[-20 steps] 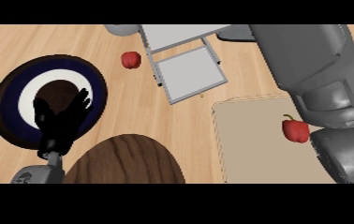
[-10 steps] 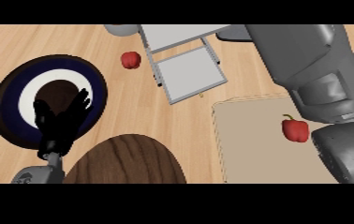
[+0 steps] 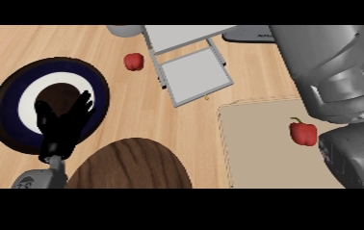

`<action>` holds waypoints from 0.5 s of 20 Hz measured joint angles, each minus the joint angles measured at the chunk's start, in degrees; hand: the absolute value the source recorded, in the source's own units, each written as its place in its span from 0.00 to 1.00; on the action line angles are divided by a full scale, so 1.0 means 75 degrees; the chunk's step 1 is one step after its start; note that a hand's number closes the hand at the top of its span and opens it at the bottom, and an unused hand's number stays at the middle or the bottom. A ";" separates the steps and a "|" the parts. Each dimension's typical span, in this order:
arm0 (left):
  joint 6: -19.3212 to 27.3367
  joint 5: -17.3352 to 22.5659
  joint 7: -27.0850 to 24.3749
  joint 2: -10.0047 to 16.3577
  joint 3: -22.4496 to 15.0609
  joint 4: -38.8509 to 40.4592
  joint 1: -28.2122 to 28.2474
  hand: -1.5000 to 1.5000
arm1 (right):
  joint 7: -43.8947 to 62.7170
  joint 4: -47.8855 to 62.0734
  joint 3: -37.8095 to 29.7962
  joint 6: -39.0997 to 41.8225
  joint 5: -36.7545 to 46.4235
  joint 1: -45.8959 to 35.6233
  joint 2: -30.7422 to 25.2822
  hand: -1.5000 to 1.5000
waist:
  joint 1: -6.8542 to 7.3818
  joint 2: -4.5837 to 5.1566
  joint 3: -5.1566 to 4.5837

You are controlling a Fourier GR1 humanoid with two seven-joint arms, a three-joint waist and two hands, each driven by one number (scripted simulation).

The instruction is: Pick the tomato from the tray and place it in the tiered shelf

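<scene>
On tray's right part, close beside right forearm, sits the tomato: red, green stem, outline rather pepper-like. It lies flat on the tray, untouched, nothing round it.

Progress: pick not yet done, so place not done either. Tiered shelf, grey, stands at counter's far edge, centre, just beyond tray's far-left corner; both tiers that show hold nothing. Judged from this, whole task is left: reach, grasp, lift, carry across to shelf, release.

Hands: left hand is over the plate near counter's left edge, fingers straight & spread, pointing up, holding nothing; resting. Right hand itself doesn't show, only grey arm segments along view's right side, so its state can't be told.

Counts: red fruits 2 (1 on tray; second red fruit on bare counter, just left of shelf). Tray 1. Shelf 1, w/ 2 tiers visible. Plate 1, dark blue w/ white ring. Dark wood disc 1, at counter's near edge. Hands visible 1.
</scene>
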 measured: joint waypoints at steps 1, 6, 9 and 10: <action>-0.0001 0.0011 -0.0005 -0.0009 0.0011 -0.0009 0.0010 0.50 | 0.0007 0.0008 -0.0172 0.0038 -0.0172 -0.0021 -0.0054 0.00 | -0.0003 -0.0002 -0.0003; -0.0095 0.0033 -0.0116 -0.0036 0.0011 -0.0079 0.0102 0.50 | 0.0131 0.0086 -0.0939 -0.0126 -0.0908 -0.0215 -0.0163 0.00 | 0.0013 0.0000 -0.0012; -0.0119 0.0040 -0.0132 -0.0047 0.0020 -0.0105 0.0127 0.50 | 0.0309 0.0087 -0.1322 -0.0494 -0.1222 -0.0353 -0.0268 0.00 | 0.0005 -0.0005 -0.0019; -0.0125 0.0039 -0.0125 -0.0027 0.0046 -0.0079 0.0126 0.50 | 0.0310 0.0056 -0.1378 -0.0634 -0.1259 -0.0329 -0.0306 0.00 | -0.0014 -0.0009 -0.0016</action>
